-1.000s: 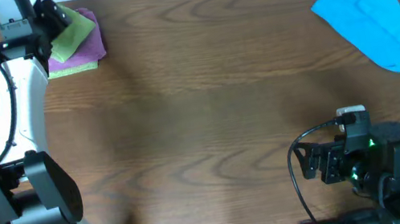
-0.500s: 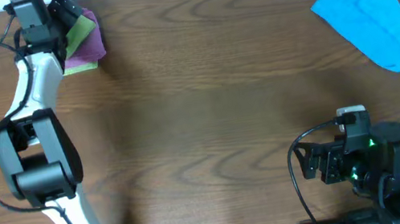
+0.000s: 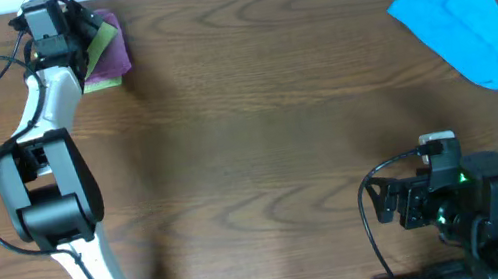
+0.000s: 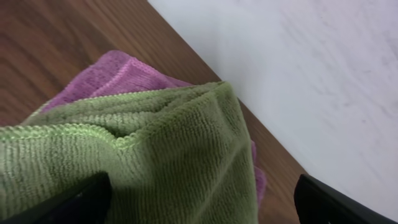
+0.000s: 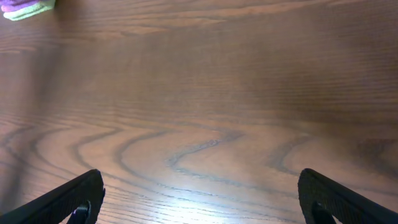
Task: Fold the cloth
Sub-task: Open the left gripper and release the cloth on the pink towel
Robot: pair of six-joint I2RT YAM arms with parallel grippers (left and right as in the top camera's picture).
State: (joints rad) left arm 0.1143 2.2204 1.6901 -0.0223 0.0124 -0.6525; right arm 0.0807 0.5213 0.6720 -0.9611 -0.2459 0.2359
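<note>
Overhead, the right arm (image 3: 464,210) sits folded at the near edge of the table (image 3: 259,138), well apart from the purple cloth (image 3: 116,52) and diagonally across from it. The right gripper (image 5: 202,198) has its fingers spread wide over bare wood and holds nothing. The left arm (image 3: 40,195) starts at the same near edge, bends at the elbow, and stretches its white forearm far out to the purple cloth. The left gripper (image 4: 205,200) hangs over this cloth, fingers also spread wide. The cloth (image 4: 155,149), yellow-green, lies bunched on top of the purple cloth, between these fingers; whether they touch it, I cannot tell. A blue cloth (image 3: 457,18) lies far to the right of the purple cloth.
</note>
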